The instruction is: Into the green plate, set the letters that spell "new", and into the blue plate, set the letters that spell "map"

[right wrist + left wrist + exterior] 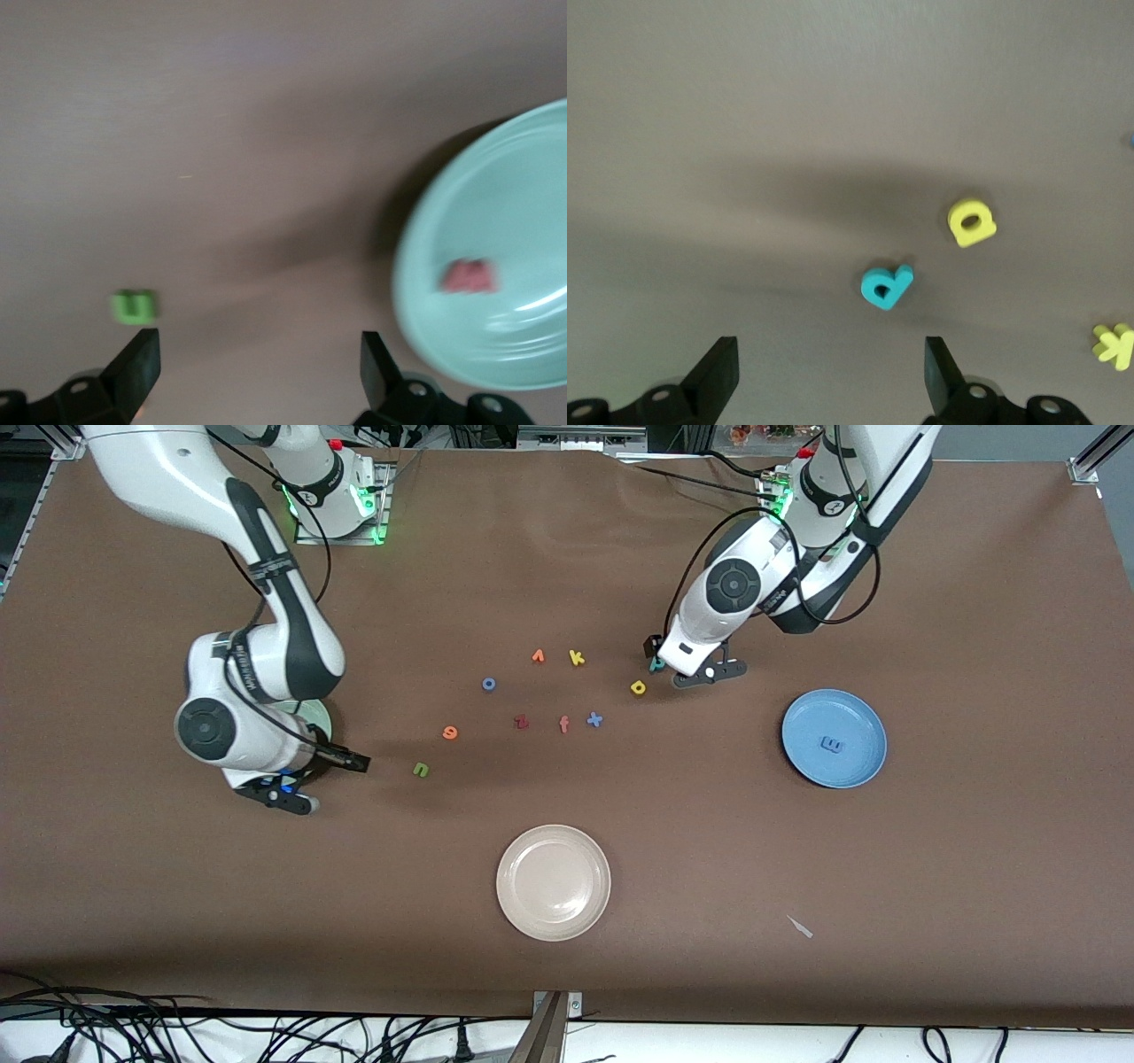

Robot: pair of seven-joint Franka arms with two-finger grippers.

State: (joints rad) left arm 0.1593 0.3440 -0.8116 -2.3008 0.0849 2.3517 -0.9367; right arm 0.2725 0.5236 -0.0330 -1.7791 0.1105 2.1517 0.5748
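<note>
the left gripper [833, 363] is being held with jaws apart and empty just over the teal p [886, 287], with the yellow a [972, 221] lying just beside that letter and the yellow k [1114, 343] a little farther off. the right gripper [257, 363] is likewise being held spread and empty, beside the green plate [425, 292], in which the pinkish w [468, 276] is lying; the green n [421, 770] is lying on the table near it, and the orange e [450, 732] a little farther from the camera. the blue m [831, 745] is lying in the blue plate [802, 757], toward the left arm's end. the p is probably being lined up for a pick. since the letter is small and flat, it could be nudged aside instead of caught if the fingers are being lowered off centre, and the a could be knocked away. the k could be taken by mistake for the a.
</note>
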